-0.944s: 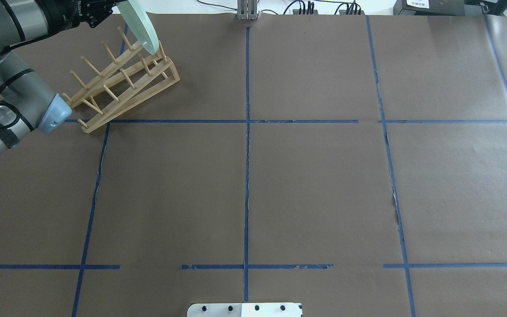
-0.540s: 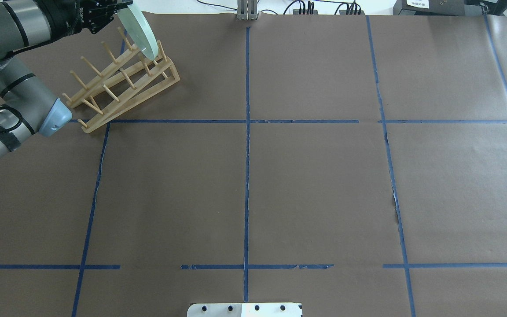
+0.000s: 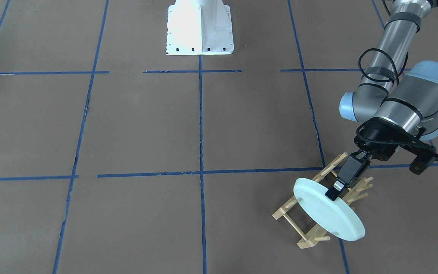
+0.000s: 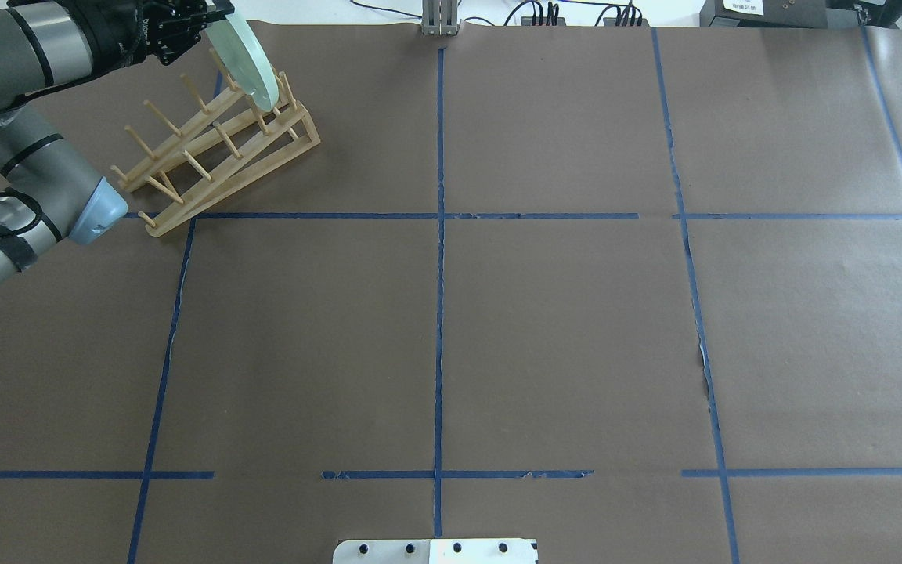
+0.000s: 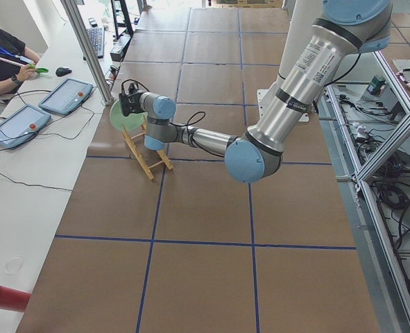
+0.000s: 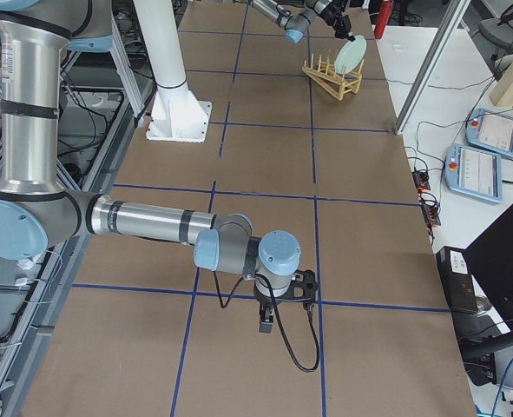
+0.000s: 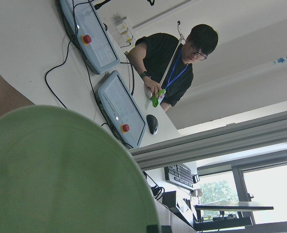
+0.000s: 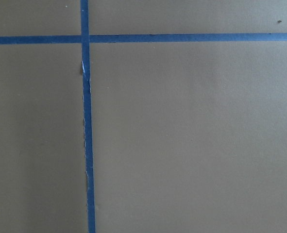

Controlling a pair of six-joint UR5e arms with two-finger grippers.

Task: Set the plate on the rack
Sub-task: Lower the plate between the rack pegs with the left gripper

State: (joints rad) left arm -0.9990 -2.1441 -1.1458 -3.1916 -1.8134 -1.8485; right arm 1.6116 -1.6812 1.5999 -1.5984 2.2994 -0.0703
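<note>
The pale mint-green plate (image 4: 246, 59) stands on edge, tilted, held at its rim by my left gripper (image 4: 218, 17), which is shut on it. Its lower edge is down among the upright pegs at the far end of the light wooden rack (image 4: 212, 153). In the front-facing view the gripper (image 3: 334, 192) pinches the plate (image 3: 329, 215) over the rack (image 3: 304, 232). I cannot tell whether the plate rests on the rails. The lower left of the left wrist view is filled by the plate (image 7: 60, 179). My right gripper (image 6: 269, 320) hangs low over the paper far from the rack; it is open.
Brown paper with blue tape lines covers the table (image 4: 561, 329). The white robot base (image 3: 200, 28) stands at the near edge. A seated person (image 7: 182, 58) and control tablets (image 5: 66, 97) are on a side desk beyond the rack.
My left gripper has lowered the plate towards the rack, and its lower edge has sunk further among the end pegs. The rack has not moved.
</note>
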